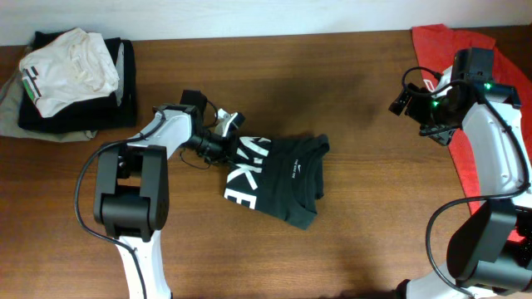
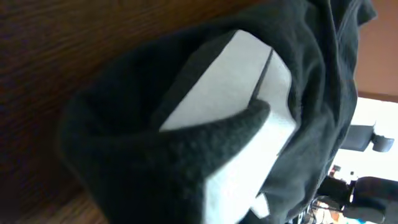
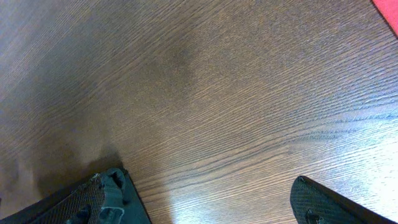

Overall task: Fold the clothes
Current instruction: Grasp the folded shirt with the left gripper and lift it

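My left end effector [image 1: 221, 134] grips the edge of the black T-shirt [image 1: 287, 178], which lies crumpled in a lumpy rectangle on the bench [image 1: 332, 75] just beyond its tip. Soft, matte folds and smooth white lettering [image 2: 230, 87] fill its wrist view, and the cloth is clamped. My right end effector [image 3: 205, 183] hangs with textured fingers wide apart over bare wood grain, well apart from the T-shirt, with a red cloth [image 1: 436, 41] just behind it.
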Action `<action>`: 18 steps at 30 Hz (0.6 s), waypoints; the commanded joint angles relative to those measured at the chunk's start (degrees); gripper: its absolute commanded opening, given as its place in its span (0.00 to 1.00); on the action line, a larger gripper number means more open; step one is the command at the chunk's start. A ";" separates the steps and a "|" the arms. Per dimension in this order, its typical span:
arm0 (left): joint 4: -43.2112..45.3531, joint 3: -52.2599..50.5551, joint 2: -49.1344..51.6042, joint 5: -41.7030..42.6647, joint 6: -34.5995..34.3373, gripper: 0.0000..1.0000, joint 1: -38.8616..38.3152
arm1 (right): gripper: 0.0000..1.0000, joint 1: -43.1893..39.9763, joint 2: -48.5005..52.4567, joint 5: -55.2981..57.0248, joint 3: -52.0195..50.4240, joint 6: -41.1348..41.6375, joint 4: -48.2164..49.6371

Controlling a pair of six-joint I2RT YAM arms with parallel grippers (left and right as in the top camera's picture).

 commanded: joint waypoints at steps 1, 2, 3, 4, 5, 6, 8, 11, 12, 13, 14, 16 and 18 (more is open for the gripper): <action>0.17 1.42 0.68 -0.90 -2.19 0.08 -0.15 | 0.99 0.02 0.11 0.50 0.22 -0.15 -0.02; -0.76 3.93 0.68 -2.99 -4.48 0.01 0.26 | 0.99 0.02 0.11 0.50 0.22 -0.15 -0.02; -3.08 7.85 0.68 -6.64 -5.77 0.01 0.76 | 0.98 0.02 0.11 0.50 0.22 -0.15 -0.02; -4.76 10.32 0.68 -8.72 -5.75 0.01 1.09 | 0.99 0.02 0.11 0.50 0.22 -0.15 -0.02; -7.48 14.08 0.68 -12.55 -5.73 0.01 1.42 | 0.99 0.02 0.11 0.50 0.22 -0.15 -0.02; -10.23 19.08 0.68 -17.14 -5.25 0.01 1.62 | 0.99 0.02 0.11 0.50 0.22 -0.15 -0.02; -13.88 27.52 0.68 -24.83 -3.06 0.01 1.88 | 0.99 0.02 0.11 0.50 0.22 -0.15 -0.02; -14.95 33.92 0.68 -33.51 -2.82 0.01 2.91 | 0.99 0.02 0.11 0.50 0.22 -0.15 -0.02; -14.10 35.10 0.68 -37.27 -0.98 0.01 3.80 | 0.99 0.02 0.11 0.50 0.22 -0.15 0.00; -13.29 35.26 0.68 -39.32 0.33 0.01 4.42 | 0.99 0.02 0.11 0.52 0.22 -0.15 0.00; -12.52 35.26 0.68 -41.07 1.97 0.01 5.05 | 0.99 0.02 0.11 0.50 0.22 -0.15 -0.02; -9.38 35.26 0.68 -46.73 4.33 0.01 6.91 | 0.99 0.02 0.11 0.50 0.22 -0.15 -0.02; -6.19 35.28 0.68 -51.34 6.19 0.01 8.44 | 0.99 0.02 0.11 0.50 0.22 -0.15 -0.02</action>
